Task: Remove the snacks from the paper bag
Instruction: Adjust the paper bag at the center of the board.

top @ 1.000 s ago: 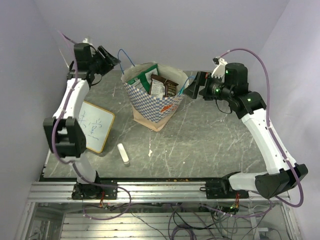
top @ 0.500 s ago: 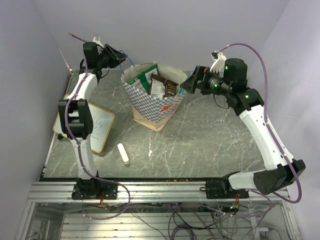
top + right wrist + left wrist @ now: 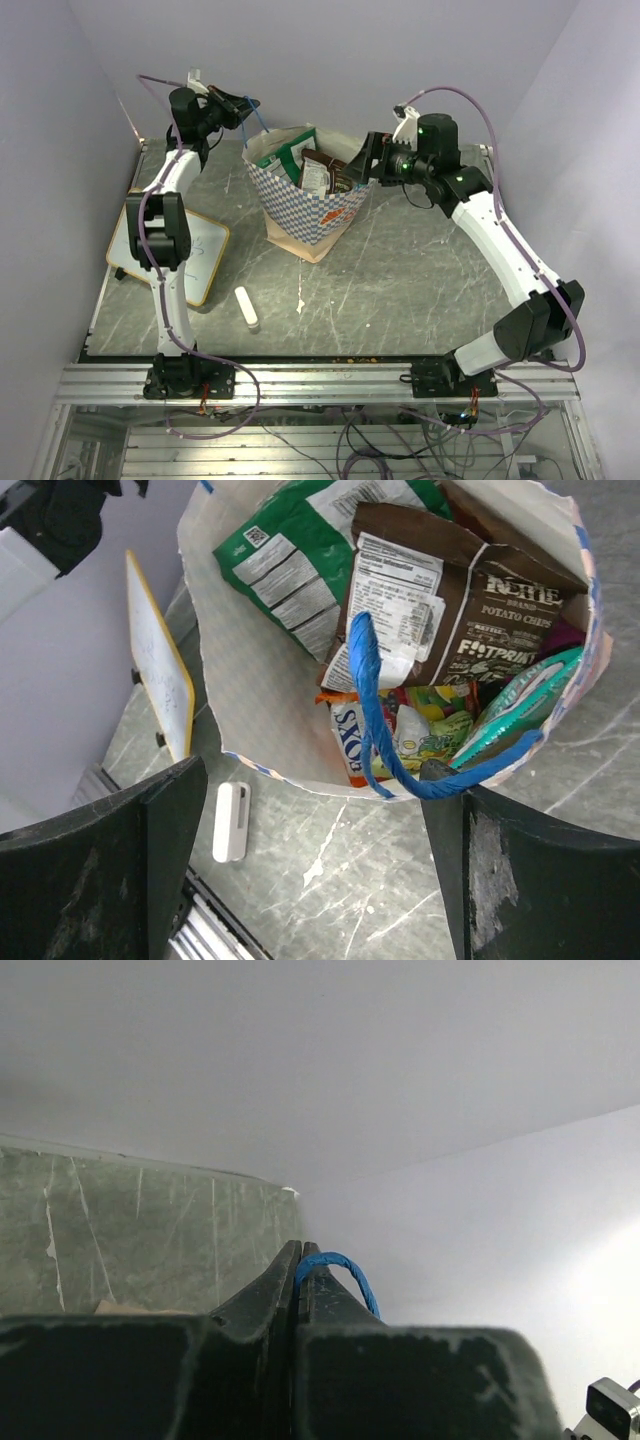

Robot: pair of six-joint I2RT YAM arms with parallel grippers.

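Left gripper (image 3: pixel 300 1252) mine, clamped tight on blue cord handle (image 3: pixel 345 1272), up by far wall. Right gripper (image 3: pixel 315 780) spread wide; second handle (image 3: pixel 365 705) loops between fingers, contact unclear. Paper bag (image 3: pixel 300 205) upright on table (image 3: pixel 420 280), mouth pointing up, mouth's long axis running between my grippers. Snacks (image 3: pixel 470 600) inside, standing on end.

The whiteboard (image 3: pixel 200 258) writing is illegibly small; lower snacks (image 3: pixel 430 720) (half buried) hide under the brown packet (image 3: pixel 480 610).

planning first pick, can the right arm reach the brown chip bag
Probably yes: the open right pincer faces the paper bag mouth, brown chip bag on top; only a blue handle crosses it.
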